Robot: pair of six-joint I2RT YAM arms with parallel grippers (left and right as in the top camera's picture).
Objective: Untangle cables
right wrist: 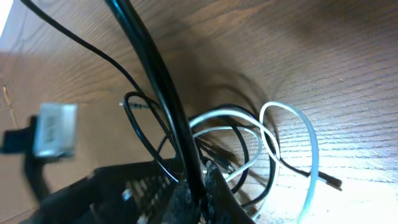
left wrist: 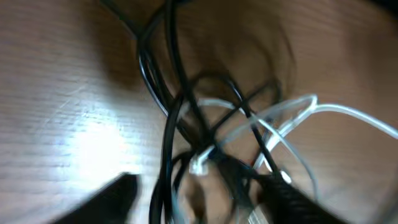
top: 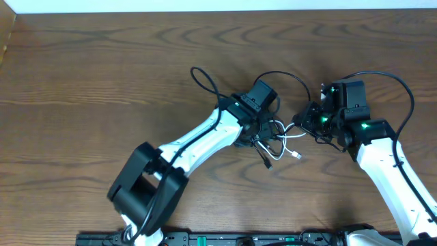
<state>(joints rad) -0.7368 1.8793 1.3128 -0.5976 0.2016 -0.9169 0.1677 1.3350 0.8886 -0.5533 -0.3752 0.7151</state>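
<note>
The cables (top: 274,140) hang in one knot above the wooden worktop (top: 102,68), in the gap between the two end effectors; the white cable (top: 291,152) loops through the black ones and its free plug end trails out on the side of the knot nearer the arm bases; a black loop (top: 205,80) reaches out past the left wrist, away from the right arm.

The left end effector (top: 258,124) hangs right over the knot; from its own camera, which is blurred, its fingers (left wrist: 115,199) stand apart with the crossing cords between them, and I cannot tell whether either finger touches a strand.

The right end effector (top: 308,121) sits just beside the knot, its fingers together and clamped on a black cable (right wrist: 158,81) that runs up and away from the tips; the white loops (right wrist: 308,143) lie just ahead of it; a silver gripper part shows, out of focus, off to one side.
</note>
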